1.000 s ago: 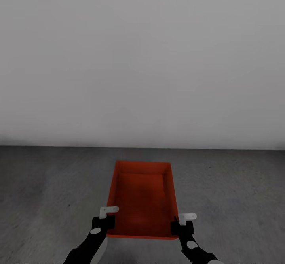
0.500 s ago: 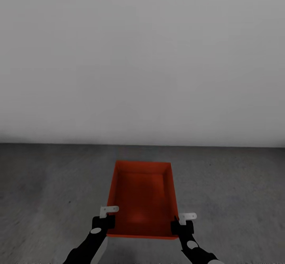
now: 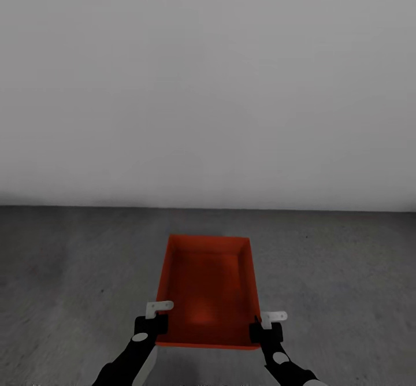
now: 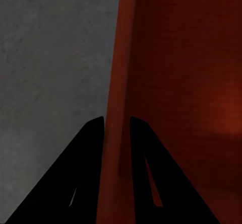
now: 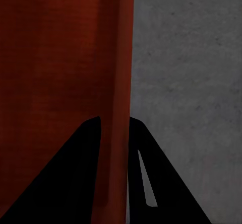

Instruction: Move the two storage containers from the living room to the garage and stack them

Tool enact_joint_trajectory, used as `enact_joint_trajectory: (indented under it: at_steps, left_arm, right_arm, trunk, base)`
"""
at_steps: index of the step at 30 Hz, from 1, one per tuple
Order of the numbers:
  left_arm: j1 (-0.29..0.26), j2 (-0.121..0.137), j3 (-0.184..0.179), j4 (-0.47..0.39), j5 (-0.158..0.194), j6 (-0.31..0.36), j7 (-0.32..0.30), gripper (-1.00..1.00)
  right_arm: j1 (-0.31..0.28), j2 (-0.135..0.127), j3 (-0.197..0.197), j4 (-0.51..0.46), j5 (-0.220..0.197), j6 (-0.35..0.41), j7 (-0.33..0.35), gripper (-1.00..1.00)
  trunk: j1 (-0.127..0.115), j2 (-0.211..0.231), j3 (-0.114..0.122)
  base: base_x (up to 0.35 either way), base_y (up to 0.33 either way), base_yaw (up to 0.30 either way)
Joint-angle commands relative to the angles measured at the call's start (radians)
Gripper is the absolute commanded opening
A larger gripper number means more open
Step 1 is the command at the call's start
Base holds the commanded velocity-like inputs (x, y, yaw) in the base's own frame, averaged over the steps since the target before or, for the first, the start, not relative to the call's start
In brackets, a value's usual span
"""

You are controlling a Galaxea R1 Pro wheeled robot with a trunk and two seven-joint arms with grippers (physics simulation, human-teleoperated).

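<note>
The left end effector (image 3: pixel 160 320) sits at the near left corner of the storage container (image 3: pixel 208 288), its black forearm rising from the bottom edge of the head view with a small white bracket beside its tip. In the left wrist view its two black fingers (image 4: pixel 88 168) are closed to a narrow slot, one on each face of the container's thin left wall (image 4: pixel 117 108), pinching the rim.

Between the two end effectors, the storage container is a smooth red-orange rectangular bin with plain walls that flare slightly upward and no lid. Its long side runs straight ahead, away from the end effectors. Inside it nothing but its own bare red bottom shows. Whether it rests on the ground or is held just above it cannot be told.

The right end effector (image 3: pixel 263 327) mirrors the left at the near right corner, its arm likewise coming up from below with a white bracket at its tip. In the right wrist view its black fingers (image 5: pixel 83 173) are nearly together, clamped across the container's right wall (image 5: pixel 120 83).

Outside both end effectors and under the bin lies the floor (image 3: pixel 69 270), dark grey, mottled concrete. Beyond the bin's far end stands a plain white wall (image 3: pixel 208 85).
</note>
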Motion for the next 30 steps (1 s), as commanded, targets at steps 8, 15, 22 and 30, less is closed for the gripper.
enact_joint_trajectory:
  at_steps: [8, 15, 22, 30]
  left_arm:
    - [0.0, 0.001, -0.005, -0.001, 0.016, 0.005, 0.011, -1.0]
    - [0.0, 0.001, -0.005, -0.001, 0.016, 0.005, 0.011, -1.0]
    - [0.0, 0.001, -0.005, -0.001, 0.016, 0.006, 0.011, -1.0]
    - [0.0, 0.001, -0.005, -0.001, 0.016, 0.006, 0.011, -1.0]
  right_arm:
    - [-0.001, 0.002, -0.025, -0.012, 0.019, -0.067, -0.005, -1.0]
    - [-0.001, 0.002, -0.025, -0.012, 0.019, -0.067, -0.004, -1.0]
    - [-0.001, 0.003, -0.025, -0.012, 0.017, -0.066, -0.005, -1.0]
    - [-0.001, 0.002, -0.025, -0.012, 0.017, -0.066, -0.005, -1.0]
  trunk:
    - [0.0, -0.001, -0.011]
    - [0.012, -0.022, -0.021]
    - [0.038, -0.071, -0.043]
    - [0.069, -0.127, -0.068]
  base:
    - [0.0, 0.0, 0.0]
    - [0.0, 0.0, 0.0]
    - [0.0, 0.0, 0.0]
    - [0.0, 0.0, 0.0]
